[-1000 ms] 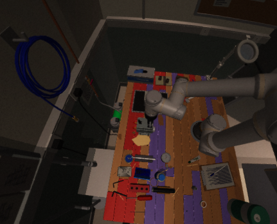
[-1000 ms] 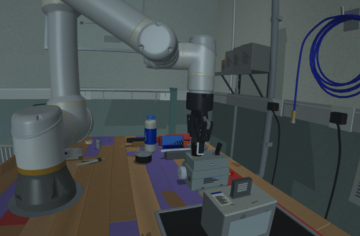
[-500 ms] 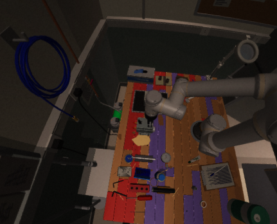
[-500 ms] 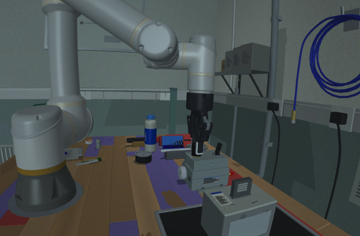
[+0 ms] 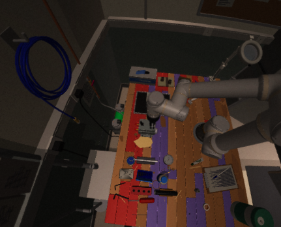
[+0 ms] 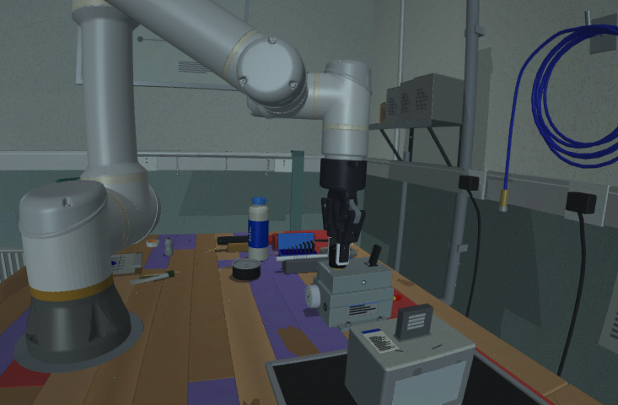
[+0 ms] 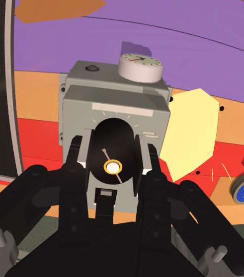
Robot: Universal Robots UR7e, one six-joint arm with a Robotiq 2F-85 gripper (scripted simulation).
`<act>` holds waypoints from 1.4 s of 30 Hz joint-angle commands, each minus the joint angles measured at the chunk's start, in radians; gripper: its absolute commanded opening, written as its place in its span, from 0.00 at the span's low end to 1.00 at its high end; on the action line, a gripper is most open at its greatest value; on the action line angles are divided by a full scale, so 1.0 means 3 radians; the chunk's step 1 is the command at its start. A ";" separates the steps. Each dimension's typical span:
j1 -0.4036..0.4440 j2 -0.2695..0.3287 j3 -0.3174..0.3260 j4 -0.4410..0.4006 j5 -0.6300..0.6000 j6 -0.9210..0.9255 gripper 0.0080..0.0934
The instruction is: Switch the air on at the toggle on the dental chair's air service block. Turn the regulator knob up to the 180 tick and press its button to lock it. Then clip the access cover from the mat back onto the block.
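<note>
The black regulator knob (image 7: 112, 152) stands on top of the grey air service block (image 6: 355, 296). My gripper (image 7: 112, 157) grips the knob, one finger pad on each side of it. A white button with a yellow ring (image 7: 112, 167) sits in the knob's centre. A pale pointer line crosses the knob face. Tick marks fan out on the block above the knob. The black toggle (image 6: 375, 255) stands tilted on the block beside the knob. A round pressure gauge (image 7: 140, 67) is on the block's far side. A pale yellow patch (image 7: 190, 131) lies beside the block.
A black tray (image 5: 141, 102) with a grey box (image 6: 410, 358) sits close behind the block. A blue-capped bottle (image 6: 258, 228), a blue rack (image 6: 297, 243) and small tools lie farther along the bench. The arm's base (image 6: 73, 267) stands on the opposite side.
</note>
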 commanded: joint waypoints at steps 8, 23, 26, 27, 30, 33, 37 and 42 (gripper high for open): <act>0.0000 -0.0005 -0.0020 0.0015 0.0000 0.0000 0.00; 0.0000 -0.0039 -0.0033 0.0061 0.0000 0.0000 0.00; 0.0000 -0.0046 -0.0036 0.0072 0.0000 0.0000 0.00; 0.0000 -0.0046 -0.0040 0.0075 0.0000 0.0000 0.00; 0.0000 -0.0044 -0.0049 0.0083 0.0000 0.0000 0.00; 0.0000 -0.0044 -0.0055 0.0088 0.0000 0.0000 0.00; 0.0000 -0.0044 -0.0054 0.0088 0.0000 0.0000 0.00; 0.0000 -0.0044 -0.0052 0.0086 0.0000 0.0000 0.00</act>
